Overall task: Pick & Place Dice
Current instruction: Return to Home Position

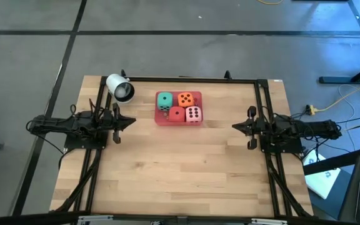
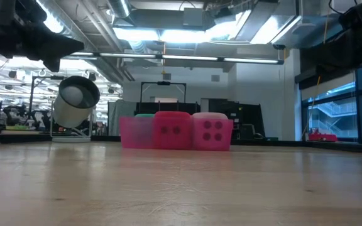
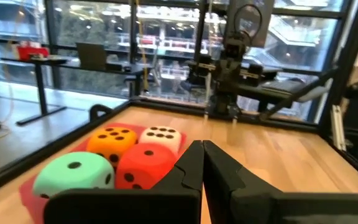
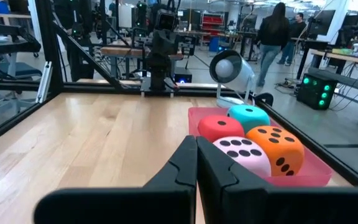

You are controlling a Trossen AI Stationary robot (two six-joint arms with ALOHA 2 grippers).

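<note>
Filling much of the flat pink tray [image 4: 319, 169], four cubes sit packed close together toward 12 o'clock on the wooden tabletop [image 1: 180, 169], seen from above. Within the tray, the teal-green die [image 1: 164, 100] lies at 10 o'clock and the orange die [image 1: 185, 99] at 1 o'clock. The red die [image 1: 176, 114] is at 6 o'clock, and the pale pink die [image 1: 193, 114] is at 4 o'clock, just beside the red one. From table height, the red and pale pink cubes show side by side above the near wall of the tray, with a sliver of teal-green behind on the left.

The left tool [image 1: 132, 122] hangs at 9 o'clock of the tabletop, pointing toward the centre, well apart from the tray. Its own wrist camera shows its two dark fingers pressed together with nothing between them. The right tool [image 1: 234, 127] waits at 3 o'clock, mirrored toward the centre and also clear of the tray. Its fingers likewise meet tip to tip and hold nothing.

A white cylindrical fixture [image 1: 120, 87] on a small stand sits at 10 o'clock of the tray, near the far rail. Beyond the table, two people [image 4: 272, 31] stand far off in the room.
</note>
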